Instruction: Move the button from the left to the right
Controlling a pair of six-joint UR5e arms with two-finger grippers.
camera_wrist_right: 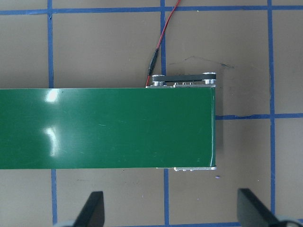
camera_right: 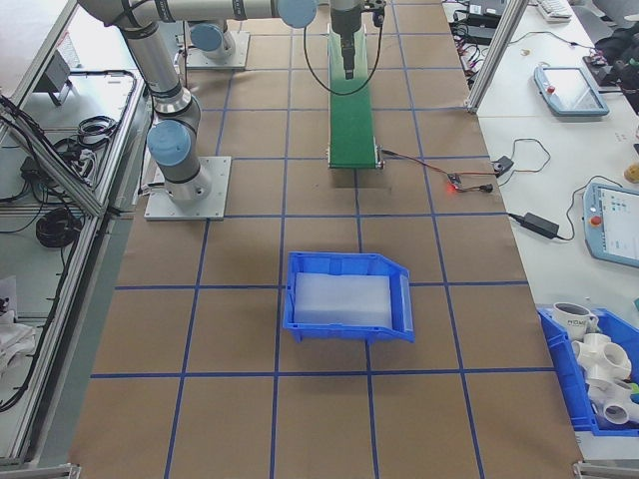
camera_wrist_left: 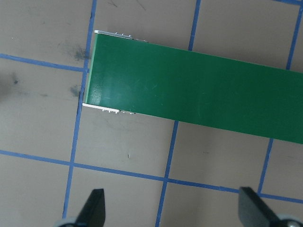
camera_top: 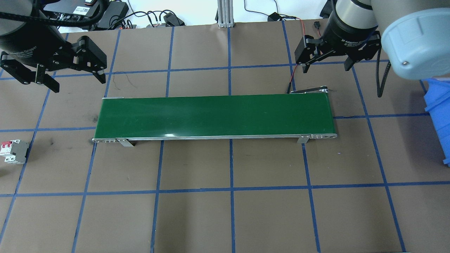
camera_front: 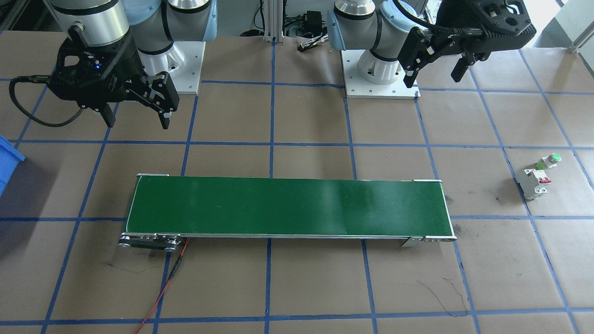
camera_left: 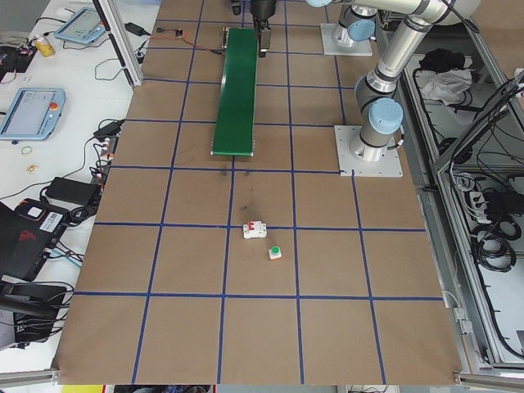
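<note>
Green cap up, the button sits on the brown paper table at the robot's left end, just beside the white breaker with red levers; we cannot tell whether the two touch. From the left end we see the button on the robot side of the breaker, both well apart from the belt. Overhead we get only the breaker at the edge; the button is out of that view. Left gripper hangs spread wide with nothing in it above the table near its base, well apart from the button; its wrist view shows two fingertips far apart over the belt's end. Right gripper is likewise spread and holds nothing, above the belt's other end. We see a red wire running from that end. A blue bin sits at the robot's right end.
</note>
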